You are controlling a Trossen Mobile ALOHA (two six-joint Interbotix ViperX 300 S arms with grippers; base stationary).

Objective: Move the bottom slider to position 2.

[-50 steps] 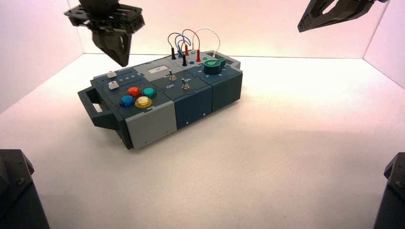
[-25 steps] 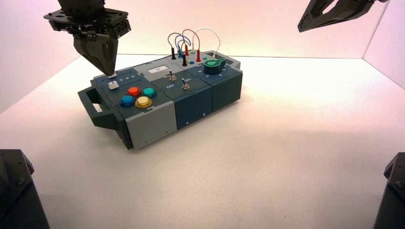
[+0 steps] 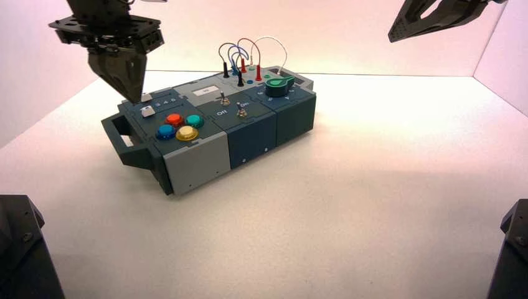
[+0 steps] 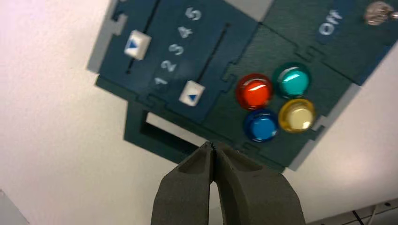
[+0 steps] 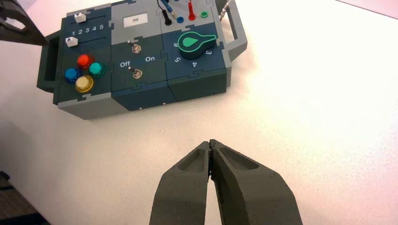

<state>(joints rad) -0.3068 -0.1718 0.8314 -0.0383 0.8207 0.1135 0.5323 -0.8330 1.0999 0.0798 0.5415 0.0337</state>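
Left gripper [image 4: 213,149], fingers pressed together (likely to push with the tip), hovers above the box's handle end; bottom slider [image 4: 192,93] sits beside numeral 1, a full step short of position 2 [image 4: 168,66].

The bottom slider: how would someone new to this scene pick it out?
Find the box, then its handle end, where four coloured buttons cluster. Two white square knobs sit there in dark tracks flanking a row of numbers. The bottom slider is the one whose track borders the buttons.
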